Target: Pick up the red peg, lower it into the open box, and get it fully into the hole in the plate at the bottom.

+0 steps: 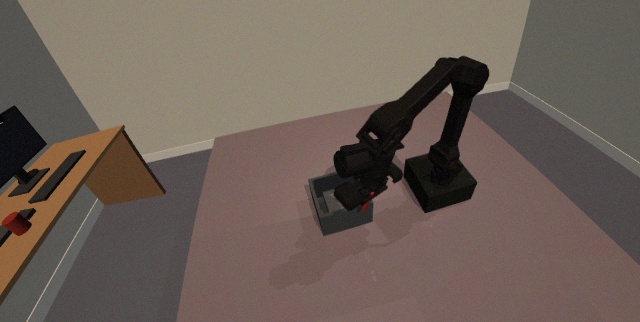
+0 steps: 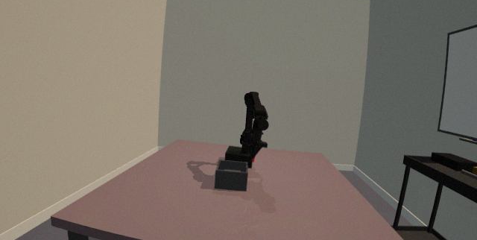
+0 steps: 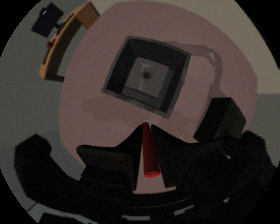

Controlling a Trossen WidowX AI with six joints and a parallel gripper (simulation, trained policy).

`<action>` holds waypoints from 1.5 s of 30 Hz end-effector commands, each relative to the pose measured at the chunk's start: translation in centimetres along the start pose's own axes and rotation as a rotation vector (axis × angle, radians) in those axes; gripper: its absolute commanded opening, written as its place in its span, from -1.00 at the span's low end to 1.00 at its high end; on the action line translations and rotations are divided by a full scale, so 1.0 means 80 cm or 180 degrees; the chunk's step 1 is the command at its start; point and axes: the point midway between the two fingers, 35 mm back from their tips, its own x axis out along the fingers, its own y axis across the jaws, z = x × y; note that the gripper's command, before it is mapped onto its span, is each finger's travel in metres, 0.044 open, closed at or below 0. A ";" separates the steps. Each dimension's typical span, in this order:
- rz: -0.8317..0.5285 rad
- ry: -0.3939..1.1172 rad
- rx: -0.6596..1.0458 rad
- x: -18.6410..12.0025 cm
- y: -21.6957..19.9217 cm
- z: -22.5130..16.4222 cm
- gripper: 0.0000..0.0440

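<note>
My gripper point(image 1: 366, 206) point(image 2: 253, 160) point(image 3: 146, 127) is clamped on the red peg point(image 1: 365, 205) point(image 2: 253, 160) point(image 3: 150, 155); the wrist view shows the open box point(image 1: 345, 223) point(image 2: 231, 180) point(image 3: 180, 85) at twelve o'clock from it.

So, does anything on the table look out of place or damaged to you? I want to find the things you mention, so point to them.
Nothing stands out: the open box point(image 1: 345, 224) point(image 2: 231, 180) point(image 3: 139, 104) sits upright, and the red peg point(image 1: 365, 205) point(image 2: 253, 160) point(image 3: 149, 152) is between the fingers of the gripper point(image 3: 146, 127), with no visible damage.
</note>
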 end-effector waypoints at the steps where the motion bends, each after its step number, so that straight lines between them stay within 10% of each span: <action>1: 0.0005 -0.0077 0.0054 -0.001 0.004 0.025 -1.00; 35: -0.0178 0.0025 0.0467 0.076 -0.006 0.128 -0.94; 45: -0.0354 0.0101 0.0346 0.104 -0.013 0.134 -0.27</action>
